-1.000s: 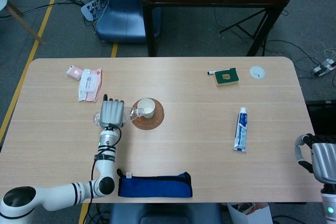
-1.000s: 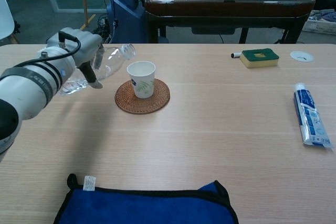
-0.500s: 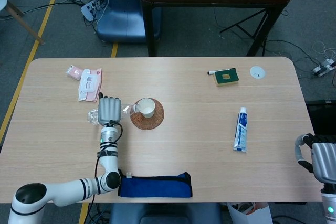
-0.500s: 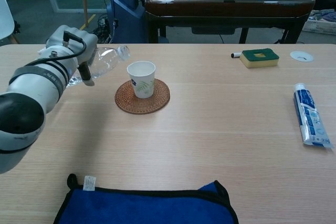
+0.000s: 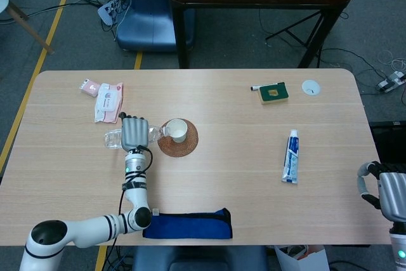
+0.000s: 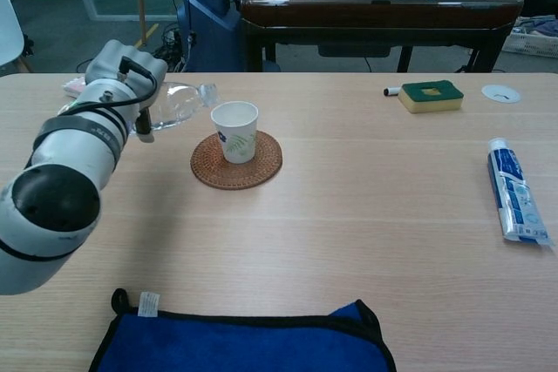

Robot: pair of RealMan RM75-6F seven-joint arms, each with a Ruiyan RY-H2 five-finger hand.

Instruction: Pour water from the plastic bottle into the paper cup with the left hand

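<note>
Paper cup (image 6: 234, 130) on coaster (image 6: 237, 161), bottle (image 6: 179, 104) just left, toothpaste (image 6: 516, 191) far right.

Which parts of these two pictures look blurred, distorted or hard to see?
Chest view: the left arm's near end looms large and soft, and the clear plastic bottle is faint. Head view: sharp and evenly lit, though the right hand is cut by the frame edge.

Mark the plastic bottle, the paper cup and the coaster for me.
plastic bottle (image 6: 179, 102), chest view, on its clear body beside the left hand.
paper cup (image 6: 235, 132), chest view, on its white side wall.
coaster (image 6: 261, 165), chest view, on its bare woven edge.
</note>
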